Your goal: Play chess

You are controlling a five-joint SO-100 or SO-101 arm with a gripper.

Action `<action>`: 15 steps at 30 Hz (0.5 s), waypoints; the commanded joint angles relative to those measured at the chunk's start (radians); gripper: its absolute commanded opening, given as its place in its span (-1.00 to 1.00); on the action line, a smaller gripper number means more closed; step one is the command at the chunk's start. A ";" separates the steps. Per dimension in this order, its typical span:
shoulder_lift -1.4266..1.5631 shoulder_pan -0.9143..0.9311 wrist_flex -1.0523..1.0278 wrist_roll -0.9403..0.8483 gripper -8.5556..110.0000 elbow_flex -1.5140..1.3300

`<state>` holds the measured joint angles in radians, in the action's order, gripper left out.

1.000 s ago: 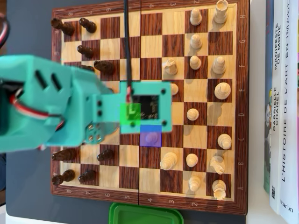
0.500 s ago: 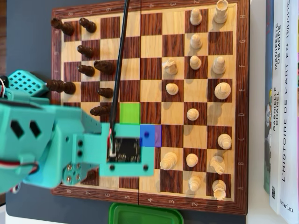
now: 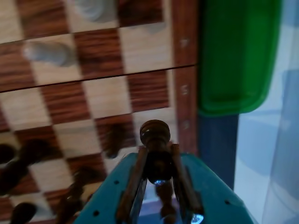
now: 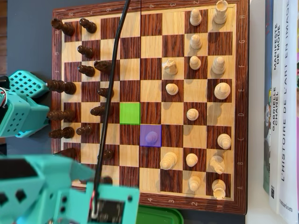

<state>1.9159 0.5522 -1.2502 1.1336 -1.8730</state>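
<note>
In the wrist view my teal gripper [image 3: 159, 150] is shut on a dark wooden chess piece [image 3: 155, 133], whose round top sticks out between the two fingers. It is held above the edge squares of the wooden chessboard [image 3: 184, 79]. In the overhead view the arm [image 4: 56, 186] covers the board's lower left corner and hides the jaws and the held piece. Dark pieces [image 4: 86, 70] stand along the left of the board [image 4: 147, 5] and white pieces [image 4: 196, 63] on the right. One square is marked green [image 4: 130, 113]. A purple-marked square [image 4: 150, 136] holds a pawn.
A green plastic container [image 3: 233, 56] lies just beyond the board's edge; it also shows in the overhead view [image 4: 159, 215] at the bottom. Books [image 4: 278, 112] lie along the right side. A black cable [image 4: 114, 70] runs over the board. Blurred dark pieces [image 3: 18, 163] stand at lower left.
</note>
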 commanded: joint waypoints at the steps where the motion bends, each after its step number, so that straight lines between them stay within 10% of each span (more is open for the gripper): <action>1: -0.029 0.034 0.044 -0.028 -0.74 0.018; 15: -0.322 0.115 0.130 -0.155 -0.74 0.242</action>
<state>1.6107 0.6489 -1.1367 0.9956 -1.6981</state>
